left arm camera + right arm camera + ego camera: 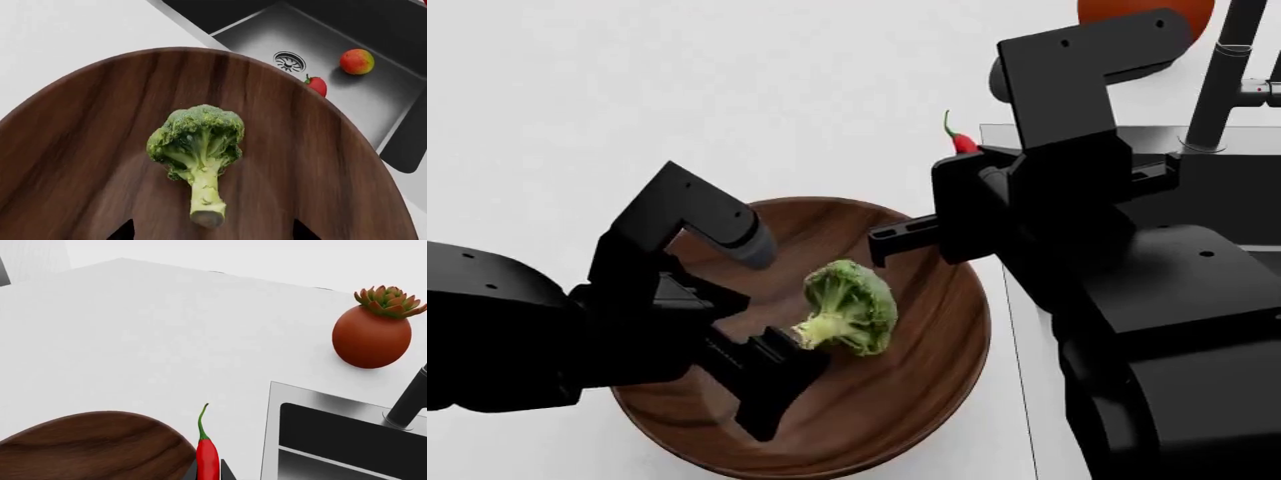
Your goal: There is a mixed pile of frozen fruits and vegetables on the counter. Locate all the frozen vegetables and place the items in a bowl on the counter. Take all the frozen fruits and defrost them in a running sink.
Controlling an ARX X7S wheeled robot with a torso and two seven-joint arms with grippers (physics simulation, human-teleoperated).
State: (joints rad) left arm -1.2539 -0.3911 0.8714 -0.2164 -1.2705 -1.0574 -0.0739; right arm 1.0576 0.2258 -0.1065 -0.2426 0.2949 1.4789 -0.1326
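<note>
Fruits are sitting in the sink (347, 95), broccoli (850, 306) in the bowl (948, 330); your right gripper (208, 471) is clenching the chili (206, 452); the left gripper (777, 375) is hanging released.

Bowl (954, 345) interior mostly bare around the broccoli (850, 306) lying mid-bowl, but the left gripper (777, 385) hangs over its near side and the right arm's black links crowd the rim toward the sink (373, 95). Chili (207, 452) is held in the right gripper just beside the bowl rim. Counter (133, 330) beyond the bowl is wide open; round red planter (371, 335) and faucet (1217, 85) stand by the sink's far edge.
</note>
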